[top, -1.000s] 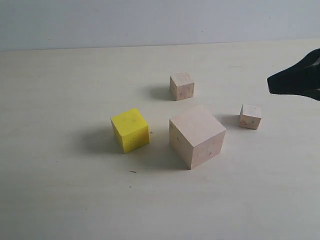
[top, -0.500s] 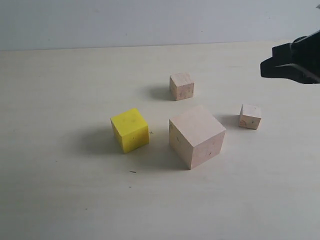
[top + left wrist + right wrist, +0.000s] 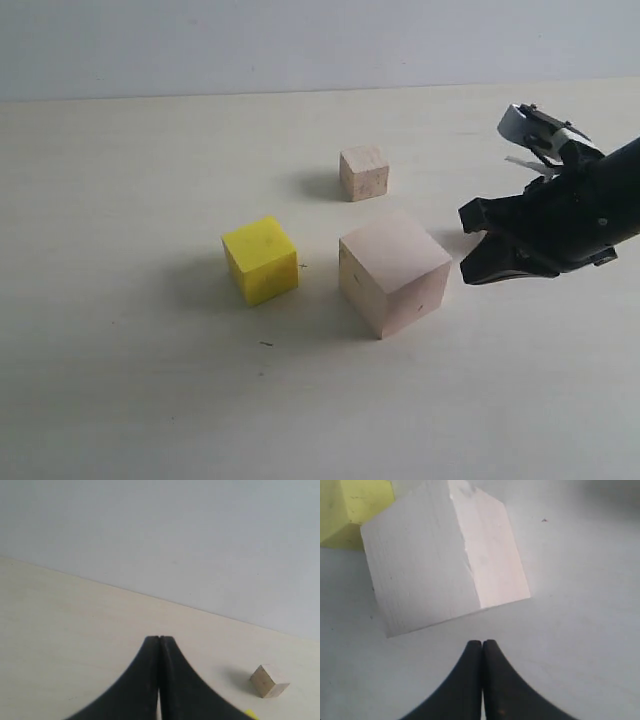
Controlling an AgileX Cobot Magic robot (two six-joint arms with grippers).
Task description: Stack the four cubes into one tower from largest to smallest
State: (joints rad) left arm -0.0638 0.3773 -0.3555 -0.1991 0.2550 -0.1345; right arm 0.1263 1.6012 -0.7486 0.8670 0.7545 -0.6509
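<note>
Three cubes stand apart on the table. The large pale wood cube [image 3: 393, 271] is in the middle, the yellow cube [image 3: 260, 260] to its left, and a smaller pale wood cube [image 3: 363, 172] behind. My right gripper [image 3: 472, 240] is shut and empty, low over the table just right of the large cube [image 3: 440, 555], with its tips pointing at it and a small gap between. The yellow cube [image 3: 355, 510] shows beyond it. My left gripper [image 3: 159, 639] is shut and empty above bare table, with a small wood cube [image 3: 269, 681] off to one side. The exterior view does not show it.
The pale tabletop [image 3: 150, 400] runs back to a grey wall [image 3: 300, 40]. The black right arm [image 3: 580, 210] with a white part at its wrist reaches in from the right edge and covers the table behind it.
The right arm has swung down and left from the upper right edge to just beside the large cube. It now covers the little wood cube at the right. The cubes have not moved.
</note>
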